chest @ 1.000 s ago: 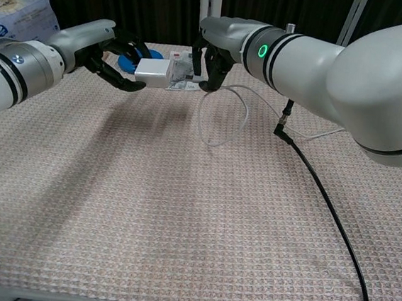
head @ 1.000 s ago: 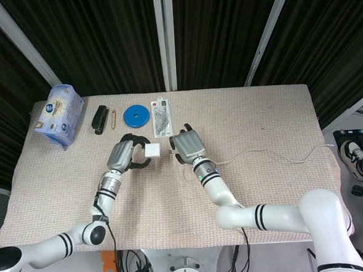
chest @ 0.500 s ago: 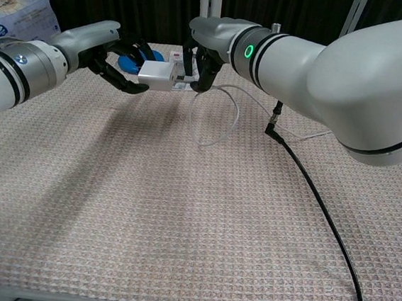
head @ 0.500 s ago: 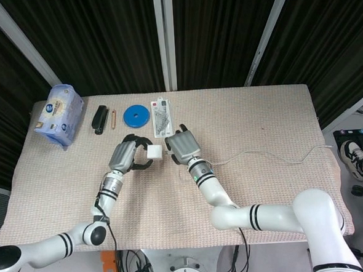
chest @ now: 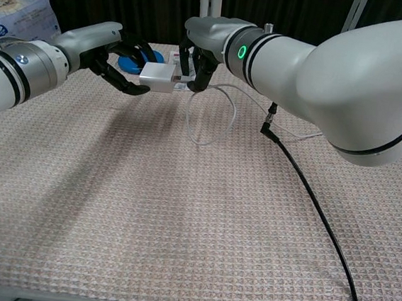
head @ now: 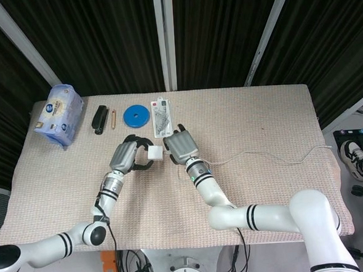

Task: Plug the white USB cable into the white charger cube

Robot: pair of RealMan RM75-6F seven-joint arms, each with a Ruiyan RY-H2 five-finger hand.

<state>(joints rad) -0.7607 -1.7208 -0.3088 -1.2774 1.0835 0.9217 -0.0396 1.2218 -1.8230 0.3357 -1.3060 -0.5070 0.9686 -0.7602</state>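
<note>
My left hand [head: 125,156] [chest: 114,57] grips the white charger cube [head: 155,153] [chest: 157,76] above the table, its free face turned toward my right hand. My right hand [head: 179,146] [chest: 198,54] pinches the plug end of the white USB cable [chest: 208,115] and holds it right at the cube's face; the plug still shows outside the cube, not fully inside the port. The cable loops down onto the cloth and trails off to the right [head: 275,158].
Along the far edge lie a blue tissue pack [head: 59,114], a black stapler [head: 99,119], a blue disc [head: 135,115] and a white packaged item [head: 162,117]. A black cable [chest: 310,204] runs across the beige woven cloth [chest: 177,248] in the chest view.
My right hand has moved left with the cable plug until it meets the cube's face. The cable loop shifted left with it. My left hand has barely moved.
</note>
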